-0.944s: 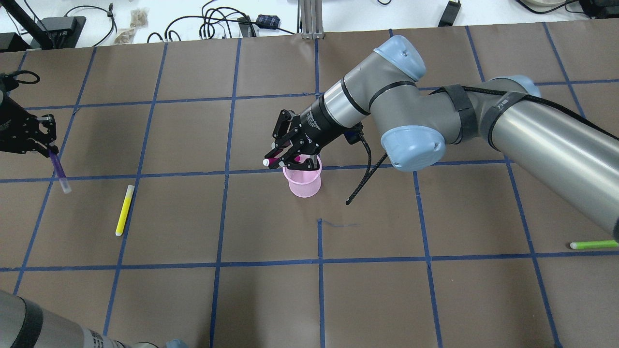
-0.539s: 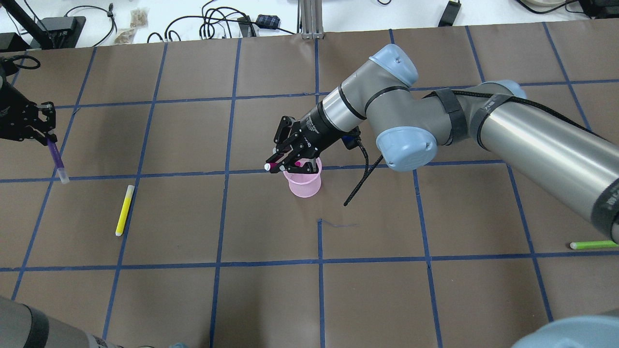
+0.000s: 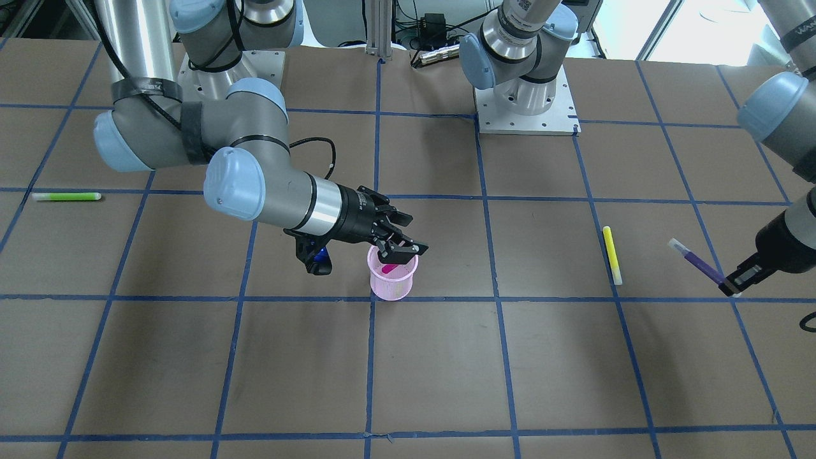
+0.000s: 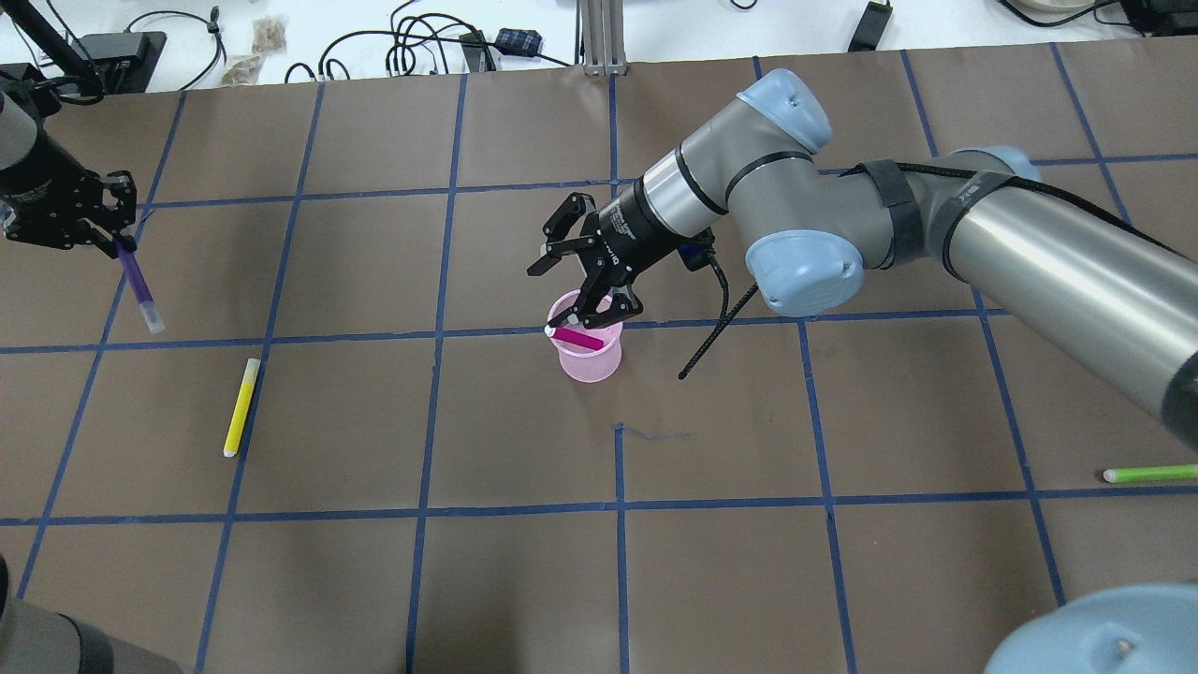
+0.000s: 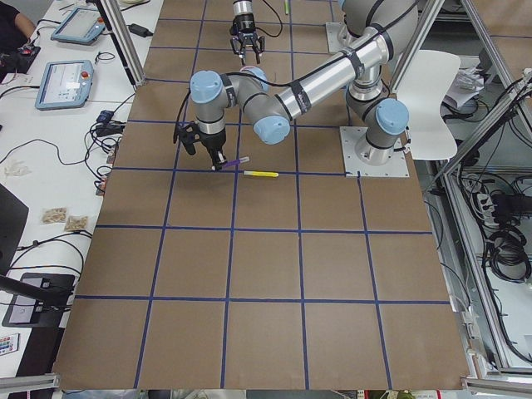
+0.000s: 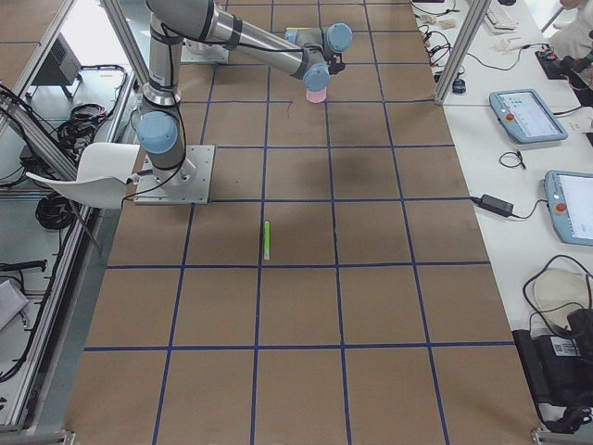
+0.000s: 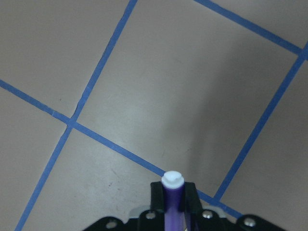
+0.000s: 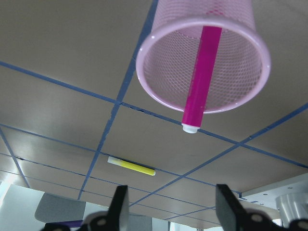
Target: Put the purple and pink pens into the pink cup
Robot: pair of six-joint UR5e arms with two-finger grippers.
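The pink mesh cup stands upright near the table's middle, also in the front view and the right wrist view. The pink pen leans inside it with its white tip over the rim. My right gripper is open and empty just above and behind the cup. My left gripper is shut on the purple pen and holds it off the table at the far left. The purple pen also shows in the front view and the left wrist view.
A yellow pen lies on the table left of the cup, below the left gripper. A green pen lies near the right edge. A black cable hangs from the right wrist beside the cup.
My right gripper has opened and let the pink pen drop into the cup, then drawn back a little. My left gripper has moved up and to the right with the purple pen.
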